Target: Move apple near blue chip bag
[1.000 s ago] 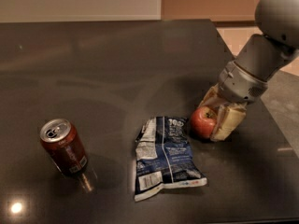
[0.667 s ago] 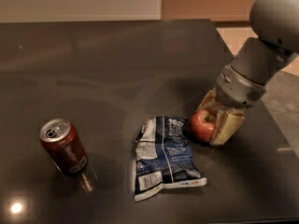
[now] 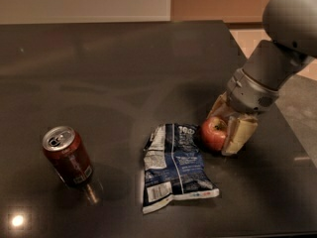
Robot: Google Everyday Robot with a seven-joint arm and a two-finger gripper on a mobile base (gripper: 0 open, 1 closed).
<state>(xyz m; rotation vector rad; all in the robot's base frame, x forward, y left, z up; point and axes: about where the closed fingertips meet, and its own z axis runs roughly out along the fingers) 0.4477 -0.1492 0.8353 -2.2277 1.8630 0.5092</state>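
The apple (image 3: pixel 214 132) is small, round and red, with a yellowish patch. It rests on the dark table (image 3: pixel 124 68) right of centre, touching the upper right corner of the blue chip bag (image 3: pixel 173 165). The bag lies flat and crinkled, dark blue and white with white text. My gripper (image 3: pixel 225 128) reaches down from the upper right on a grey arm. Its pale fingers (image 3: pixel 237 135) stand on either side of the apple and are opening.
A red soda can (image 3: pixel 67 155) stands upright at the left front of the table. The table's right edge runs close behind the arm, with light floor beyond it. A pale wall lies behind the far edge.
The gripper has hardly moved and is opening around the apple. The apple now sits against the bag's corner. The can and bag have not moved.
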